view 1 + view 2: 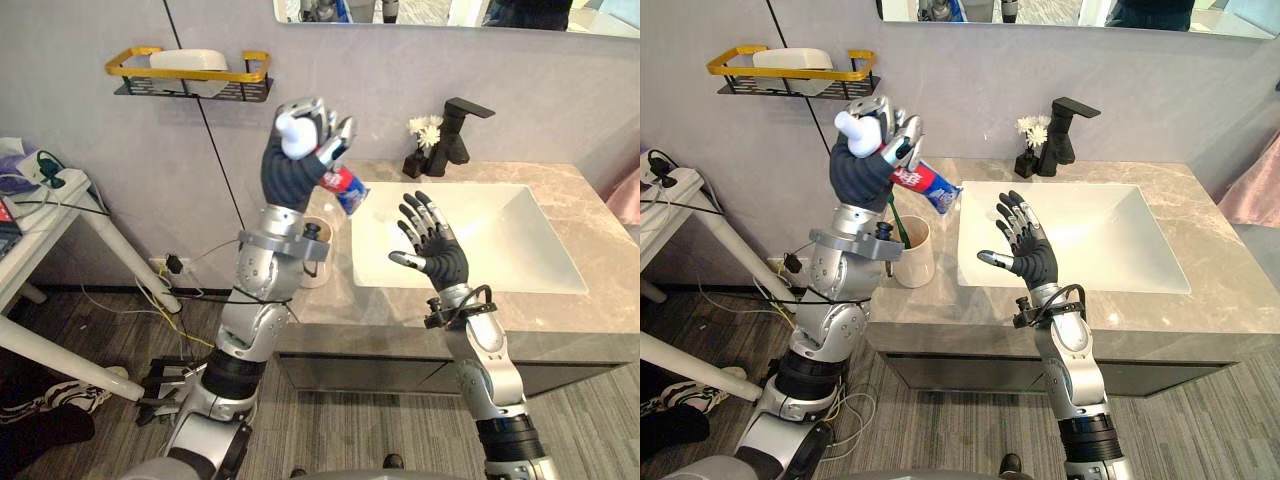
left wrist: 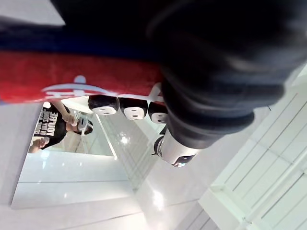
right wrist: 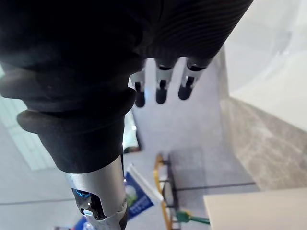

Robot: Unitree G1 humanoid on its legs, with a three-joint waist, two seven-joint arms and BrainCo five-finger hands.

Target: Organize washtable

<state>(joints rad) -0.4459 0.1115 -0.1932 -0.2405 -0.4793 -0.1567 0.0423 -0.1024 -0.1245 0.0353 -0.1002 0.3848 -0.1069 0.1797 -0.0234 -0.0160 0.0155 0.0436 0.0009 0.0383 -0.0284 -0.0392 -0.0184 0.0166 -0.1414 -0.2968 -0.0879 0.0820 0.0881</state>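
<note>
One toothpaste tube (image 1: 931, 187) is in play. The left hand (image 1: 862, 160) has its fingers clamped round it, white end uppermost, in the upper left of the frame. It hangs in the air above the cup (image 1: 916, 252) and a little below the wall shelf (image 1: 790, 72). The right hand (image 1: 1030, 255) is in the middle of the frame over the left rim of the sink (image 1: 1140, 285), fingers spread apart and holding nothing.

The task looks roughly midway. The cup holds a green toothbrush (image 1: 898, 222) and stands on the worktop (image 1: 1210, 310) left of the sink. The faucet (image 1: 1065, 125) and a small vase of flowers (image 1: 1031, 135) sit neatly at the back. The tube has yet to be set down, and whether it goes to the cup or the shelf cannot be told.
</note>
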